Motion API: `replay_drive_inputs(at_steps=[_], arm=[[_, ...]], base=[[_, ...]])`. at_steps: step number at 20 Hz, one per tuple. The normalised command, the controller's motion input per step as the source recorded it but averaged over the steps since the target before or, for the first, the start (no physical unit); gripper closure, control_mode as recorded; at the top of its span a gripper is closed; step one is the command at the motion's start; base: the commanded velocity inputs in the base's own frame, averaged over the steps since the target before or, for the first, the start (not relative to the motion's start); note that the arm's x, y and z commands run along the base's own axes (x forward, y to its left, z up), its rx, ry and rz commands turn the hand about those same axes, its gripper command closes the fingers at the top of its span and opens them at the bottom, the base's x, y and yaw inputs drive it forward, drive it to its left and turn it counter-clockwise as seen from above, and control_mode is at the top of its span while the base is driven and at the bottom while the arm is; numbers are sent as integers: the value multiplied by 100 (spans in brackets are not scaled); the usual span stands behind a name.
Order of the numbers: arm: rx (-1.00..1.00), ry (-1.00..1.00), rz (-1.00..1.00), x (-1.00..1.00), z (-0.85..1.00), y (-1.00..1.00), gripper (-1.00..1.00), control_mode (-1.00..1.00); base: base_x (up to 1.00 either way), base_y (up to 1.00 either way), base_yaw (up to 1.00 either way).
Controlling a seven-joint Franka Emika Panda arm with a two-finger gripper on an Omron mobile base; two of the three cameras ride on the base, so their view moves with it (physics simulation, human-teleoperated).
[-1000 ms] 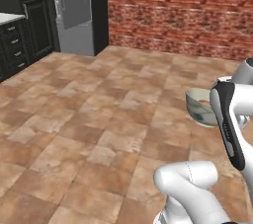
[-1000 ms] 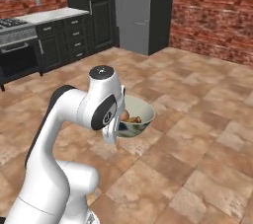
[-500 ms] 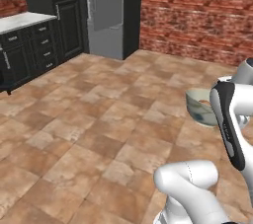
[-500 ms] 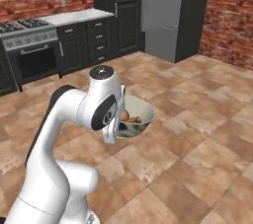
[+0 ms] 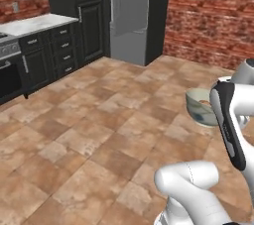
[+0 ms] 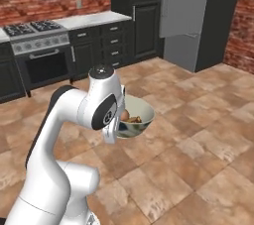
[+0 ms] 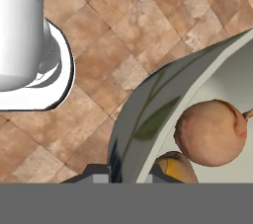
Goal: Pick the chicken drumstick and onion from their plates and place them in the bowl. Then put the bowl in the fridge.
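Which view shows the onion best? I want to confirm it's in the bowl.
The hand view: the onion sits large and close inside the bowl. The right base view gives just a small brown lump above the rim, beside the arm. In the left base view the contents are too blurred to tell.

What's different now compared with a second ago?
The base has turned: in both base views the fridge has slid right and black cabinets and a stove have come into view. Nothing was let go. The pincer stays shut on the bowl rim, with onion and chicken drumstick inside.
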Motion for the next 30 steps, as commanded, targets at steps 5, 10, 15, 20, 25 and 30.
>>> replay_drive_inputs(at_steps=[5,10,15,20,25,30], arm=[[0,0,0,0,0,0,100,100],[0,0,0,0,0,0,100,100],[0,0,0,0,0,0,100,100],[0,0,0,0,0,0,100,100],[0,0,0,0,0,0,100,100],[0,0,0,0,0,0,100,100]], base=[[94,6,19],[94,6,19],[94,11,17],[94,17,13],[94,21,8],[94,24,6]])
